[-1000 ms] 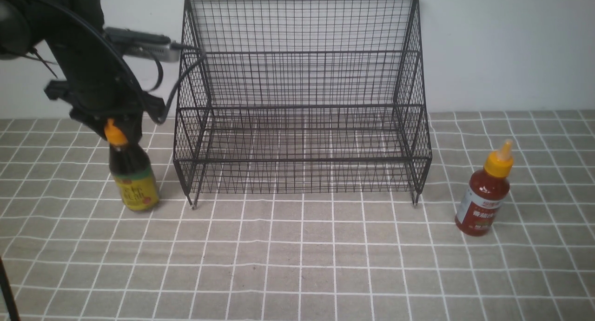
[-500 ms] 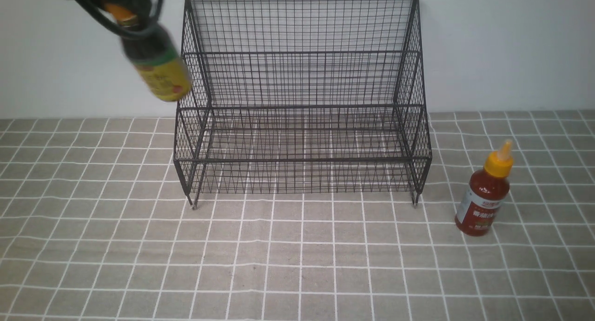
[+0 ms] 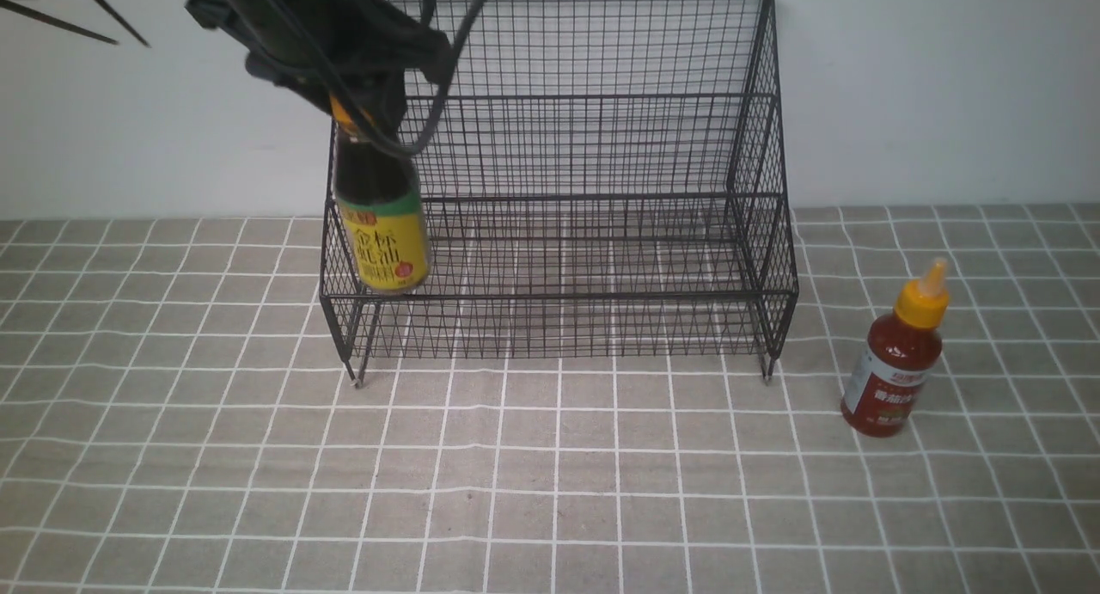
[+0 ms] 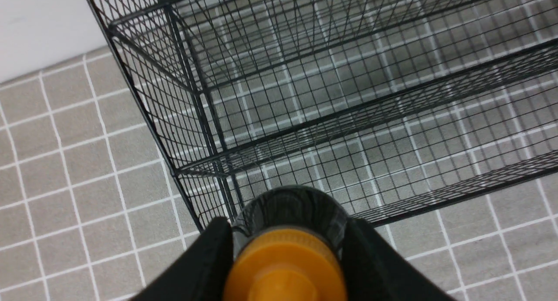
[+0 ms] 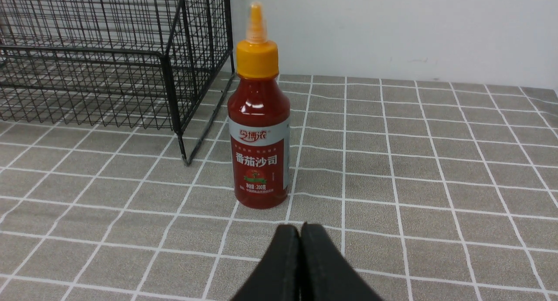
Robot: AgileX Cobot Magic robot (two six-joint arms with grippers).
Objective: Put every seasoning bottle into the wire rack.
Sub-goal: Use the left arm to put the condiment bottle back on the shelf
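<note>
Left hand point(image 4: 285, 264) gripping, right hand point(image 5: 300, 248) closed.

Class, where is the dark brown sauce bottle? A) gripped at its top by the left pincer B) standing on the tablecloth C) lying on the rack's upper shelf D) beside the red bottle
A: the left pincer clamps the dark brown sauce bottle at its cap end, at the left end of the wire rack.

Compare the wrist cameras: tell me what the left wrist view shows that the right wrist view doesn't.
Only the left wrist view: the dark sauce bottle, its orange cap clamped between the left fingers, with the wire rack seen from above. Only the right wrist view: the red sauce bottle standing upright on the checked cloth beside a rack foot, and the right fingers pressed shut, holding nothing. Both: rack, cloth, white wall.
</note>
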